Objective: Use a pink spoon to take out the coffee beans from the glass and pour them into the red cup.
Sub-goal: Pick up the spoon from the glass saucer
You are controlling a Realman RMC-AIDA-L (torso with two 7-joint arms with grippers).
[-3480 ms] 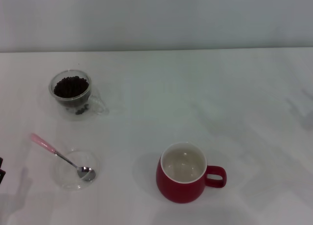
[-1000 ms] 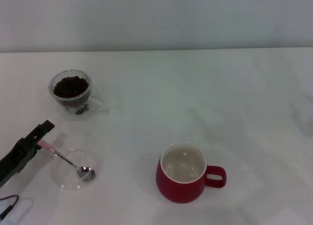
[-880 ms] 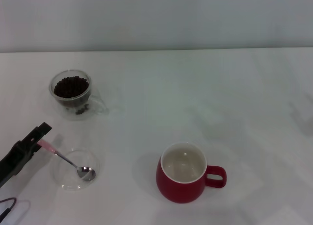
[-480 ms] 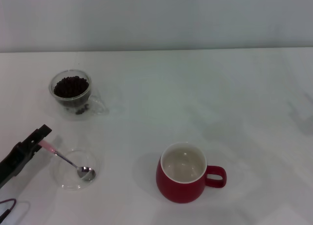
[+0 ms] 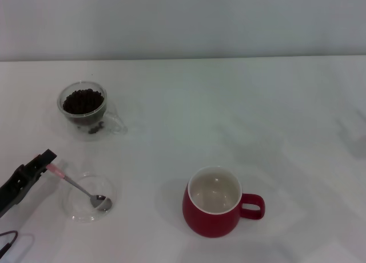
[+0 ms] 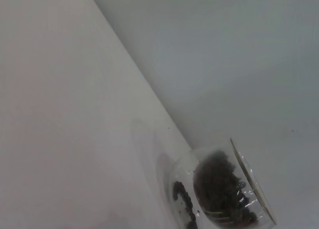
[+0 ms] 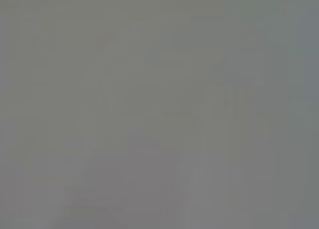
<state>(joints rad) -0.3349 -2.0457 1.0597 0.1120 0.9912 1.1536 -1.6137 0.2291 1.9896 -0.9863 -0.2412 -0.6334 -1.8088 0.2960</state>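
The pink spoon (image 5: 75, 184) lies with its metal bowl in a flat clear dish (image 5: 71, 209) at the front left, its pink handle pointing back left. My left gripper (image 5: 41, 162) is at the end of that handle and covers its tip. The glass (image 5: 84, 110) holding the coffee beans (image 5: 83, 100) stands behind the dish at the left. The glass (image 6: 227, 199) and the beans (image 6: 218, 181) also show in the left wrist view. The red cup (image 5: 213, 212) stands upright at the front middle, cream inside, handle to the right. My right gripper is out of view.
Everything stands on a white table (image 5: 229, 114) with a pale wall behind its far edge. A thin cable (image 5: 6, 241) lies at the front left corner. The right wrist view shows only plain grey.
My left gripper came in from the front left to the spoon's handle end, then shifted slightly toward the left and front. The spoon, glass and red cup have stayed in place.
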